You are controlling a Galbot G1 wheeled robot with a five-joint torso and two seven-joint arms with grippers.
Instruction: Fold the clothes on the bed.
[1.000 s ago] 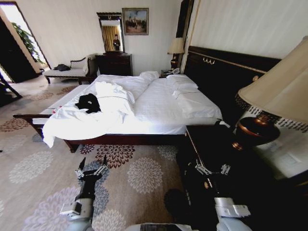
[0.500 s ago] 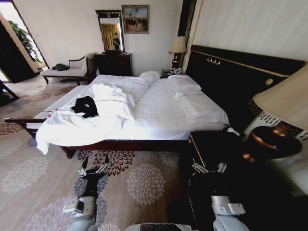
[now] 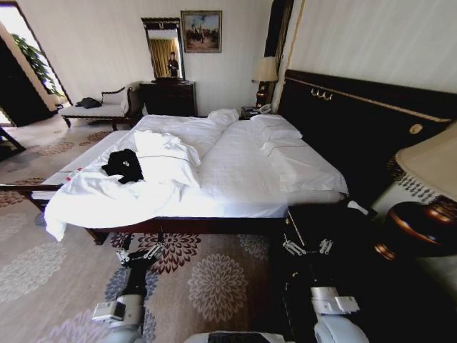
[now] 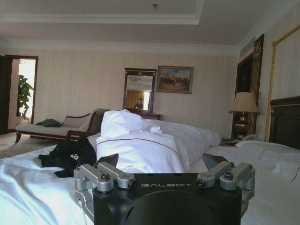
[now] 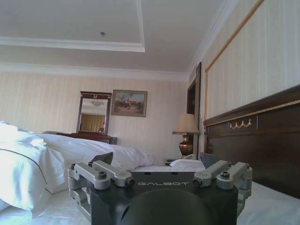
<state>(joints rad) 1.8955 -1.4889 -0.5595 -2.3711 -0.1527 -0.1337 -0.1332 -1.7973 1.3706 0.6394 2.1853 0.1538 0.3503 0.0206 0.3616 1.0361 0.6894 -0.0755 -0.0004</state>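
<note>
The clothes are a crumpled black T-shirt [image 3: 123, 165] lying on the white bed [image 3: 243, 168], near its foot on the side away from the headboard. The left wrist view shows the T-shirt [image 4: 68, 157] bunched up beside a heap of white duvet [image 4: 140, 147]. My left gripper [image 3: 141, 247] is held low over the carpet in front of the bed, open and empty, well short of the shirt. My right gripper [image 3: 307, 246] is open and empty in front of the dark nightstand. From each wrist camera, the left gripper [image 4: 161, 161] and right gripper [image 5: 155, 161] point toward the bed.
A dark nightstand [image 3: 335, 221] with a big lamp [image 3: 425, 214] stands close on my right. A rumpled duvet [image 3: 168, 153] lies beside the shirt. A bench [image 3: 39, 191] sits at the bed's foot. Chaise [image 3: 100, 108] and mirrored dresser [image 3: 170, 96] line the far wall. Flowered carpet [image 3: 214, 279] lies ahead.
The whole head view has shifted: the camera has moved, so the bed sits lower and the lamp further right. Both grippers stay open in the same pose.
</note>
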